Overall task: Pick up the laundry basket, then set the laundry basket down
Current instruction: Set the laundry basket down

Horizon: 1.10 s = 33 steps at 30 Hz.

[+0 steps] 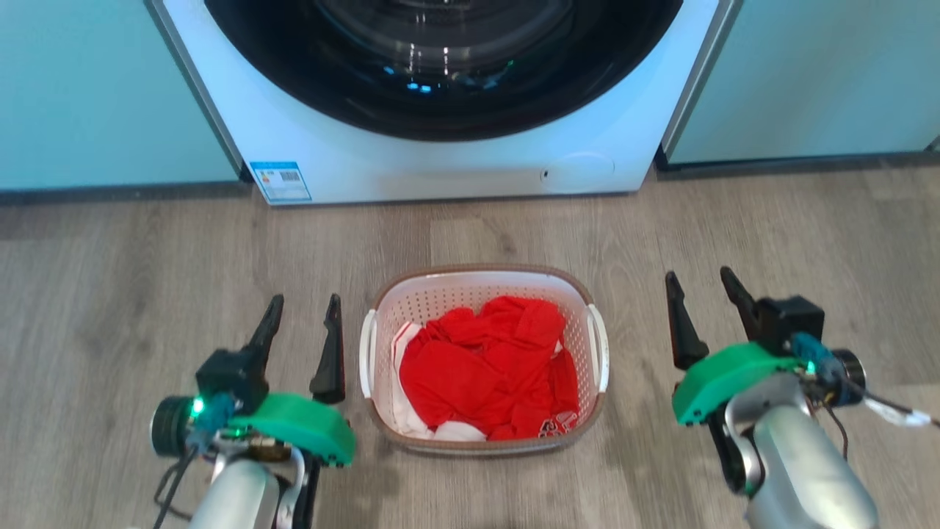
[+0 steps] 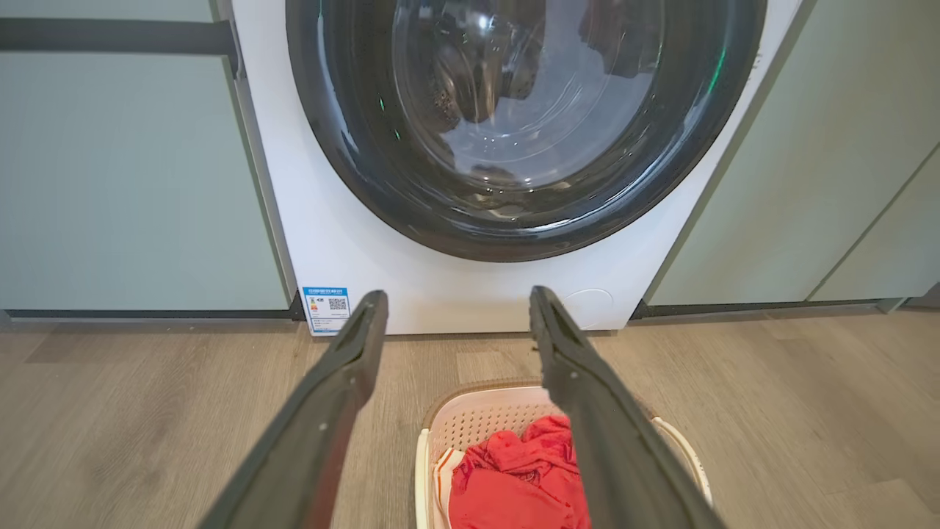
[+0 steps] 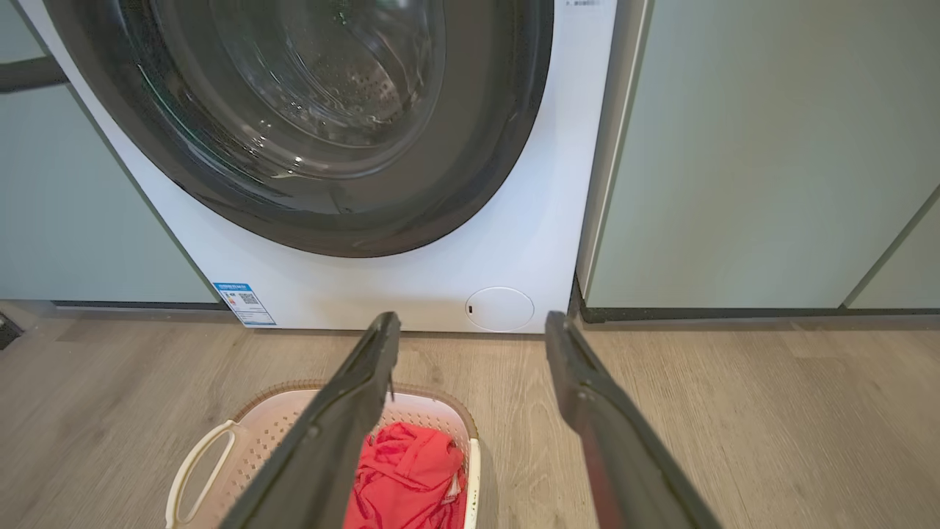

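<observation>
Head view: small white perforated plastic laundry basket with brown woven-look rim [image 1: 470,294] sits on the grey wood-look floor [image 1: 110,294], in front of the white front-load washing machine [image 1: 440,173], with crumpled red clothing [image 1: 485,367] inside. The left gripper [image 1: 306,300] is just beside its left handle and the right gripper [image 1: 698,273] is further off; both are spread wide and empty.
Left wrist view: basket at bottom, partly behind one finger.
Right wrist view: basket at lower left.
</observation>
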Available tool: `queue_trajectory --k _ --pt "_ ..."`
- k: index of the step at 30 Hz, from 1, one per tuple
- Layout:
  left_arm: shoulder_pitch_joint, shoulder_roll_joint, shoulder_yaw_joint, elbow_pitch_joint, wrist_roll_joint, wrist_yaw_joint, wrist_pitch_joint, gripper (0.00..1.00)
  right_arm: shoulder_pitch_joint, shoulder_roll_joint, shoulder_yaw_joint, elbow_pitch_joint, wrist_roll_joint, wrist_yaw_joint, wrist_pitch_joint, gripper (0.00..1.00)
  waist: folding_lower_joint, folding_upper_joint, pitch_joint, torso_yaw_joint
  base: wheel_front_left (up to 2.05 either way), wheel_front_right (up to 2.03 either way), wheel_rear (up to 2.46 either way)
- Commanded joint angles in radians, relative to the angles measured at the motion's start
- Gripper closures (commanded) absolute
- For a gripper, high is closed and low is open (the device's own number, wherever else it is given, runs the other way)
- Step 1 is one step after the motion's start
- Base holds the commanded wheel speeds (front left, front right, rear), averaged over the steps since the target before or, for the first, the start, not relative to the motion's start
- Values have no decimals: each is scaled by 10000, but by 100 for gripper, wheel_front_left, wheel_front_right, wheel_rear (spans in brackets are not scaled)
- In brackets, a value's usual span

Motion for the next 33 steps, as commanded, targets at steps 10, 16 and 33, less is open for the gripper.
queue_trajectory --k 10,16,33 --pt "1419 -137 936 -1629 523 80 -95 0 1509 84 -55 -1942 -315 25 -120 0 1 -1 -676 -58 0 0 0" --pt "1976 -159 1125 -2016 819 255 -95 0 2189 84 -204 -2476 -417 25 -120 0 1 -1 -957 -133 0 0 0" --pt "3087 -212 1719 -2784 956 426 -95 0 3075 84 -531 -3233 -575 25 -120 0 1 -1 -1492 -217 0 0 0"
